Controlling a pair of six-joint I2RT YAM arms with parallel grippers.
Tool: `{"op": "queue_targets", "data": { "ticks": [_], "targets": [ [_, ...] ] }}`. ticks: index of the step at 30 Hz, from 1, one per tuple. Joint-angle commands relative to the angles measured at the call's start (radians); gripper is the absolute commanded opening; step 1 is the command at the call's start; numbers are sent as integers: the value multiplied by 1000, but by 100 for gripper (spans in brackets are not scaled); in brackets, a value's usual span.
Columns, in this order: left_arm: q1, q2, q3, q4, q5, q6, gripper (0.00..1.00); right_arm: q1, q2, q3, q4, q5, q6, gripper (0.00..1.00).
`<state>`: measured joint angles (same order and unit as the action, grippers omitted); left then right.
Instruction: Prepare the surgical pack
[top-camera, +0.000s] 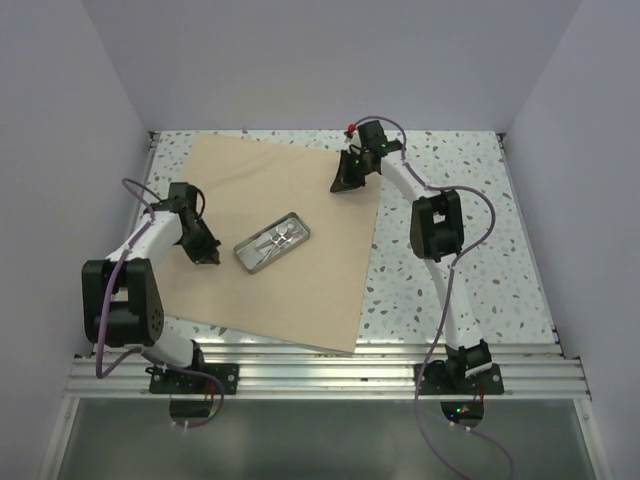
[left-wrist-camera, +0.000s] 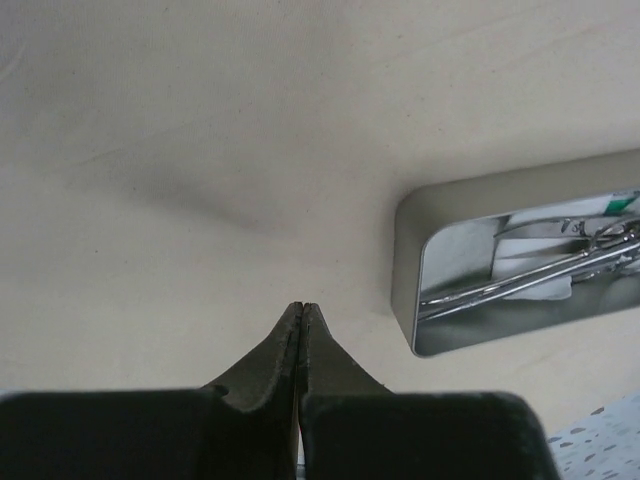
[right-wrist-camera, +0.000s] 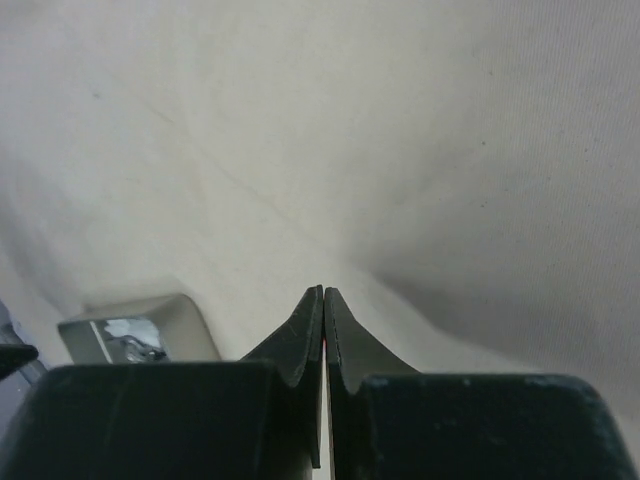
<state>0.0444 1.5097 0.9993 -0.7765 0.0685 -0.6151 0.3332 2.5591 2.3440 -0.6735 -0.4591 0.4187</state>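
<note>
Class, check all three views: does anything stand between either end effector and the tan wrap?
Nothing visible does. The left end effector and right end effector, both shut, are right at the tan wrap. The metal tray sits mid-sheet, clear of both.

Tray (top-camera: 272, 242) lies on the wrap (top-camera: 265, 180), between left claw (top-camera: 209, 256) and right claw (top-camera: 342, 185)

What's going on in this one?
Two robot arms are starting on a surgical pack. The tan wrap lies spread flat on the speckled table, with a metal tray of instruments near its middle. The left hand is shut at the wrap's left side and the right hand at its far right corner. Whether either has pinched the wrap is unclear.
</note>
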Motion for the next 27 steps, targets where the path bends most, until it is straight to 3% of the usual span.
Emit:
{"op": "queue_targets", "data": {
  "ticks": [1,7,12,17,27],
  "targets": [
    [3,76,28,59,-4,-75,0,9,15,0,-32,-92,-101,0],
    [2,204,64,66,7,-80,0,-11,-26,-207,3,75,-150,0],
    [-12,355,140,88,77,12,0,-45,-126,-429,-34,370,-132,0],
    [-86,500,231,82,108,52,0,-97,-220,-638,3,313,-81,0],
    [-149,618,393,66,175,127,8,-146,-454,-983,-12,399,38,0]
  ]
}}
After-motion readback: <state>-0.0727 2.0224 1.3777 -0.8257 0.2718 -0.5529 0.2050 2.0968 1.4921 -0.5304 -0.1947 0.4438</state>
